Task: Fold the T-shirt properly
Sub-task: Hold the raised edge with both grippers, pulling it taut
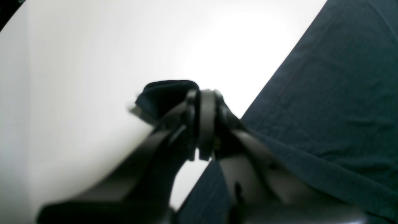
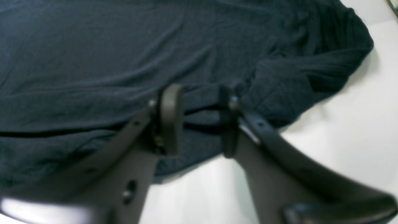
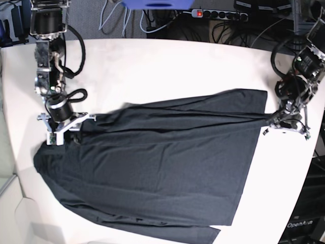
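First fold laid: right claw (image 2: 199, 121) parted, empty above T-shirt (image 3: 162, 168); left claw (image 1: 203, 124) pinches hem. Release next.

T-shirt (image 3: 162, 168): 1 | table (image 3: 167, 66): 1 | robot arms: 2 | power strip (image 3: 218, 13): 1

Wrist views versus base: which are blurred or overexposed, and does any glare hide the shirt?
Left wrist: table blown out to white glare; left gripper soft and out of focus, pinching a dark fold. Right wrist: right gripper blurred up close with jaws apart; T-shirt weave slightly soft. Base: sharpest, evenly lit, with the shirt unobscured.
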Controlling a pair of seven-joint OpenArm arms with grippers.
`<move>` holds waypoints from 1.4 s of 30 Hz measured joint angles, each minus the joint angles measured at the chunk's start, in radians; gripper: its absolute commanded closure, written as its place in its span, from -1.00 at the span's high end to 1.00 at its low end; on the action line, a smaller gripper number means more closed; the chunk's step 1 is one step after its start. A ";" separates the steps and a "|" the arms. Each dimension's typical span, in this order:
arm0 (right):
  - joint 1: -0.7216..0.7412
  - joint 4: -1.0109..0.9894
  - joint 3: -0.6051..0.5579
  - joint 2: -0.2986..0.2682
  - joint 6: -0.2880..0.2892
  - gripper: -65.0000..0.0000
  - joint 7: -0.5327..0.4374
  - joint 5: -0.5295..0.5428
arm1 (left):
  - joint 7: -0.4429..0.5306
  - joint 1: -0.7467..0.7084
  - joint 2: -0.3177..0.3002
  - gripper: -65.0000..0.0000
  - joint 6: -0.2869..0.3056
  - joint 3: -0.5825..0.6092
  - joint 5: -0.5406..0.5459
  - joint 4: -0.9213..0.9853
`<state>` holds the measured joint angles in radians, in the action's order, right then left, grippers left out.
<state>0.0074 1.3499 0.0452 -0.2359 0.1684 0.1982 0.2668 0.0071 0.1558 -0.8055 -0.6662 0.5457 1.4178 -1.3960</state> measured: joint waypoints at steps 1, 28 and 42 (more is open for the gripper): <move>0.000 0.000 -0.001 -0.005 0.000 -0.21 0.001 0.000 | 0.000 0.000 0.000 -1.00 -0.002 0.000 0.000 -0.006; 0.002 -0.002 -0.028 -0.016 0.000 -0.01 -0.003 -0.360 | -0.003 -0.018 0.002 -1.00 -0.002 0.000 0.000 -0.053; 0.062 -0.101 -0.024 0.008 0.000 0.20 -0.006 -0.357 | 0.000 -0.033 0.002 -1.00 0.001 -0.002 0.000 -0.075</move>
<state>0.0696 1.2491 0.0212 -0.2276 0.1688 0.1921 -0.0902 0.0067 0.1226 -0.8032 -0.6655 0.5438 1.4178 -1.4708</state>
